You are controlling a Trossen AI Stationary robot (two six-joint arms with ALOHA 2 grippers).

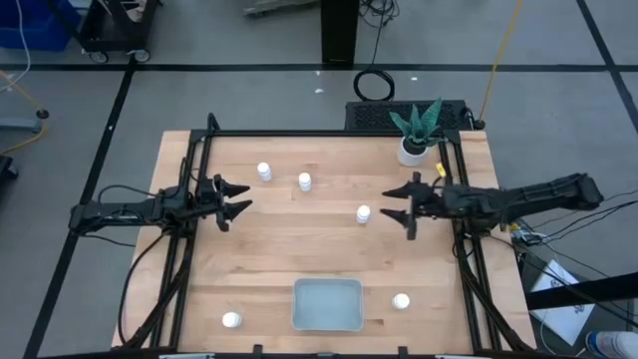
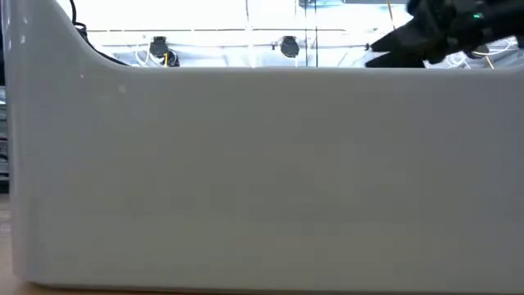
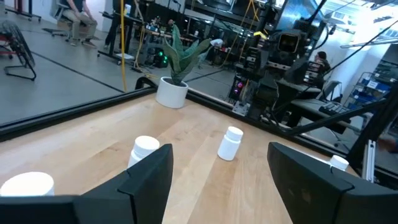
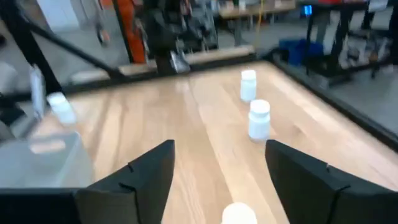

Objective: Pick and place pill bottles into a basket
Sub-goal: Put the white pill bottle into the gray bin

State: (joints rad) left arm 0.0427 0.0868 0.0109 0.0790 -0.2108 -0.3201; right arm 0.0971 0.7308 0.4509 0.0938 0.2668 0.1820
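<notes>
Five small white pill bottles stand upright on the wooden table: two at the far left, one in the middle, one right of the basket and one near the front left. The pale grey-blue basket sits at the front middle. My left gripper is open and empty at the left, pointing right. My right gripper is open and empty, pointing left. The middle bottle's cap shows just ahead of its fingers, untouched.
A white pot with a green plant stands at the far right corner. Black frame rails run along the table's edges. The basket's wall fills the low view. The middle bottle stands between the two grippers.
</notes>
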